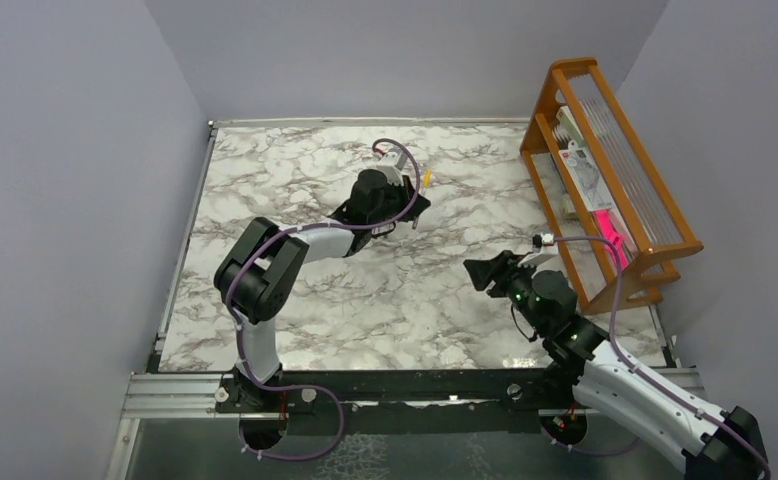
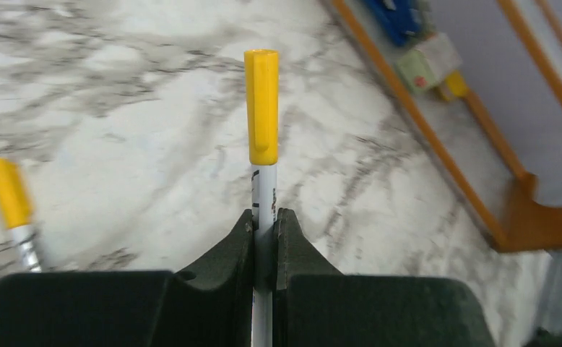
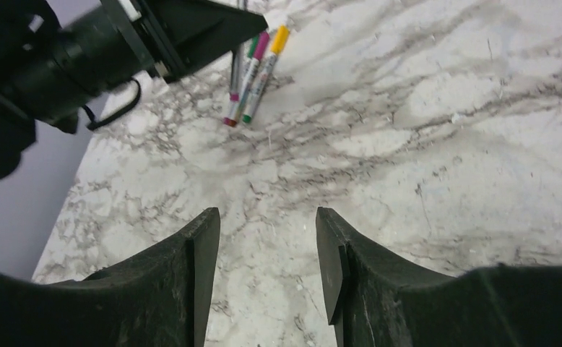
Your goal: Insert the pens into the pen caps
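Closest to the left wrist camera are the dark fingers [image 2: 224, 253] of the left gripper [image 2: 264, 224], pressed together on a pen [image 2: 264, 189], so that only its white barrel shows between them. The pen points straight up in the frame, and a yellow cap [image 2: 261, 105] sits on its far end (the joint between cap and barrel is not sharp enough to judge). At the left edge of the same frame a second pen [image 2: 27, 246] lies on the marble table [image 2: 155, 94]. It has a second yellow cap [image 2: 7, 191], and its lower part is hidden behind the gripper body. In the upper right of the frame runs the wooden rack [image 2: 437, 144], with small blurred items inside.

In the right wrist view the right gripper [image 3: 267, 253] fills the bottom of the frame. Its fingers [image 3: 191, 267] are spread apart, and only the marble shows between them. In the upper middle of the frame three pens [image 3: 253, 79] lie side by side on the table, close together, with green, magenta and yellow caps at their far ends. Just above them, in the upper left, hangs the black left arm [image 3: 68, 50].

From the top camera the left gripper is a little above the centre of the frame. The right gripper is right of centre, near the lower end of the rack and well apart from the left one.
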